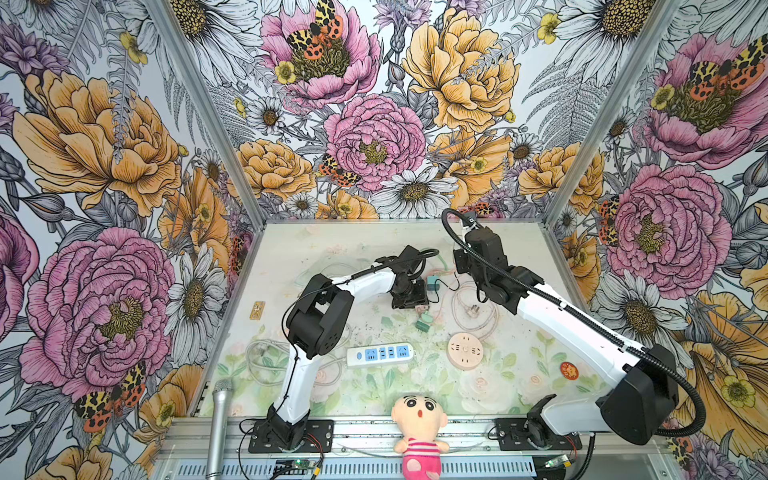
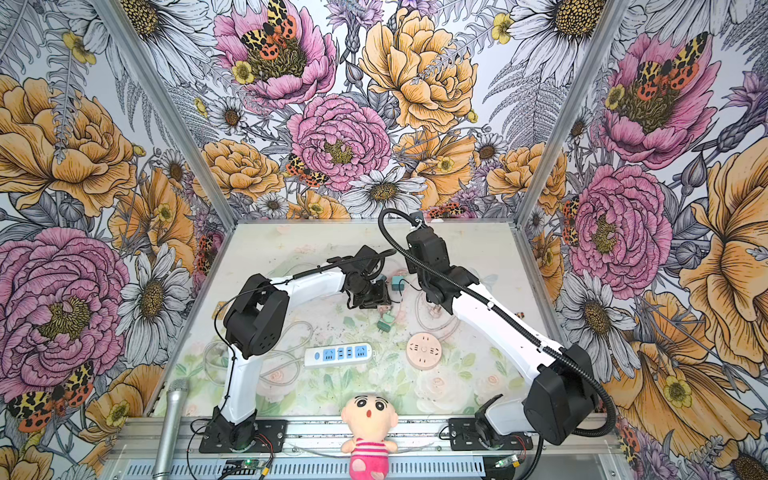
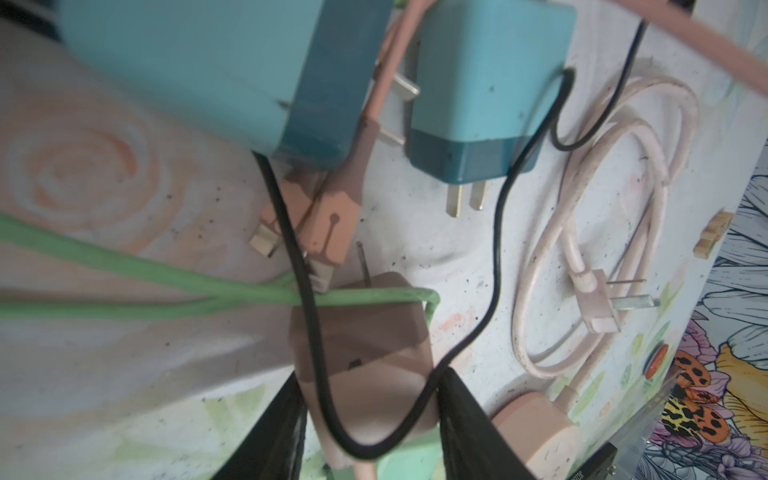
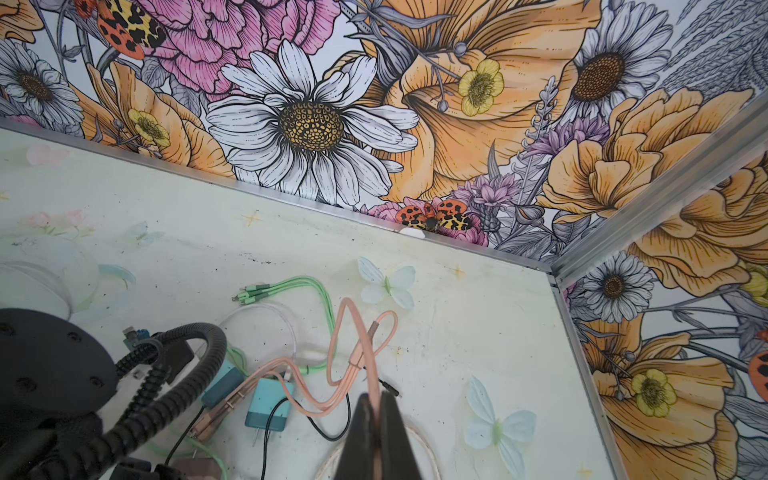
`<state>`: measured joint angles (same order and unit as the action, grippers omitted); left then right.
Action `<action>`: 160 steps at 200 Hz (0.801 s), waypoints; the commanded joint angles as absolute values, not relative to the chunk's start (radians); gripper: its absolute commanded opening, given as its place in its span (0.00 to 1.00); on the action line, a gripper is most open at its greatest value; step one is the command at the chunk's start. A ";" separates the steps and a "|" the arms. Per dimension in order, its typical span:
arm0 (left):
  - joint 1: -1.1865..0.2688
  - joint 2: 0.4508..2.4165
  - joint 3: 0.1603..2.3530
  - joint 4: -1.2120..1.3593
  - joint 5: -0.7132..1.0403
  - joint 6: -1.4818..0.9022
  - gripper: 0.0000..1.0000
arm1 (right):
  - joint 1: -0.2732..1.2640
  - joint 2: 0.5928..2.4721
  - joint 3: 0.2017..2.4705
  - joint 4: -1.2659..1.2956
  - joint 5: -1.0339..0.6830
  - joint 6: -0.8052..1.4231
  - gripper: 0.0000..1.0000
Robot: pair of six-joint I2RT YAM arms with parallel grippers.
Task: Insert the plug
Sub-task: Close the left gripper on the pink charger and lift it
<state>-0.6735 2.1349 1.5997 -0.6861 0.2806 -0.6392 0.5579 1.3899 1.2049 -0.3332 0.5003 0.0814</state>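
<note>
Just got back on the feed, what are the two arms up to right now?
The left gripper straddles a pinkish-brown square charger block, fingers against both sides, with a thin black cable looped over it. The right gripper is shut on a salmon-pink cable. Nothing is plugged in yet: the white and blue power strip and the round pink socket lie nearer the arm bases with nothing in them.

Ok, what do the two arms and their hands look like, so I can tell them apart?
Both have glossy white link shells between bulky black joint housings. The left arm wears slim black cabling; the right arm carries a thick black corrugated conduit. The left hand and right hand both end in tapered matte-black fingers.
</note>
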 commanded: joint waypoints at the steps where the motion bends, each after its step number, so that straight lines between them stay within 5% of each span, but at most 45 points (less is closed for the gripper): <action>1: -0.687 2.169 1.640 -0.733 0.228 -0.616 0.47 | 0.565 1.367 1.196 -0.316 0.504 0.089 0.00; 160: -0.756 2.298 1.836 -0.930 -0.019 -0.595 0.53 | 0.566 1.333 1.154 -0.311 0.500 0.101 0.00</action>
<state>-0.7444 2.2700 1.8271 -0.8696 0.0654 -0.6029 0.5594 1.3724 1.1599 -0.3328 0.4995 0.0925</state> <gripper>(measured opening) 0.544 0.053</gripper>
